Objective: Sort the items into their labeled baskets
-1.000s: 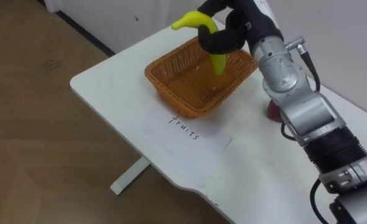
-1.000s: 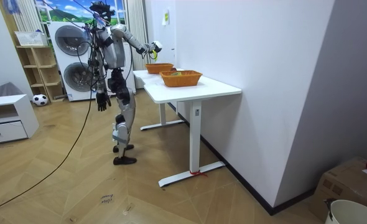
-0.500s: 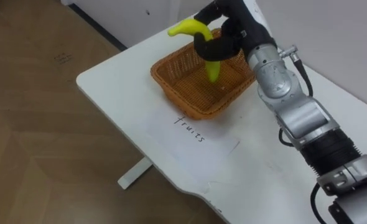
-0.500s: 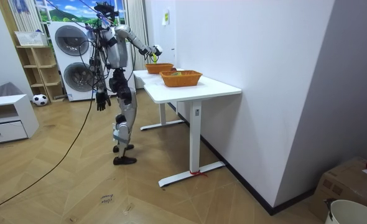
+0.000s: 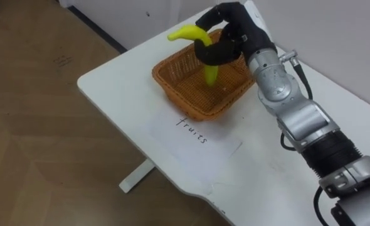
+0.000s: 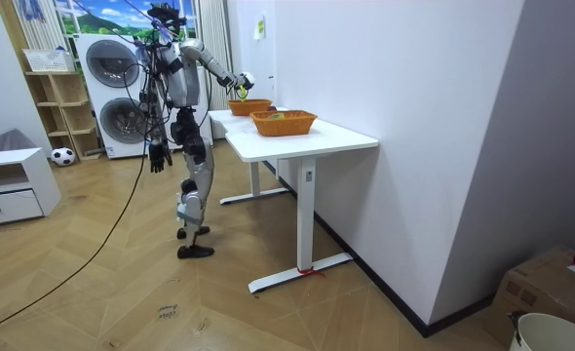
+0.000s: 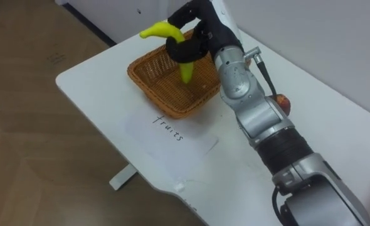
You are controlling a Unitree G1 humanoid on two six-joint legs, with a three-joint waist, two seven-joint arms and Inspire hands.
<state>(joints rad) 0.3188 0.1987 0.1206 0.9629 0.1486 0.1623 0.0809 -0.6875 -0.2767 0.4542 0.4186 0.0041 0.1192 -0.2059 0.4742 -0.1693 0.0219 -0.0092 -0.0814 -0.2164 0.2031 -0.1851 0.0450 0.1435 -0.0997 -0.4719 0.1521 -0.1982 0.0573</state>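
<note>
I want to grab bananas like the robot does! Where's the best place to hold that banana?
Probably at its bend, coming from the side. The banana is curved, and the right hand is curled round that bend, so both ends stick out free, one pointing down into the wicker basket.

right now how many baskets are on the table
2. The far basket sits below the right hand holding a banana; the near basket stands beside it, toward the room view's right.
</note>
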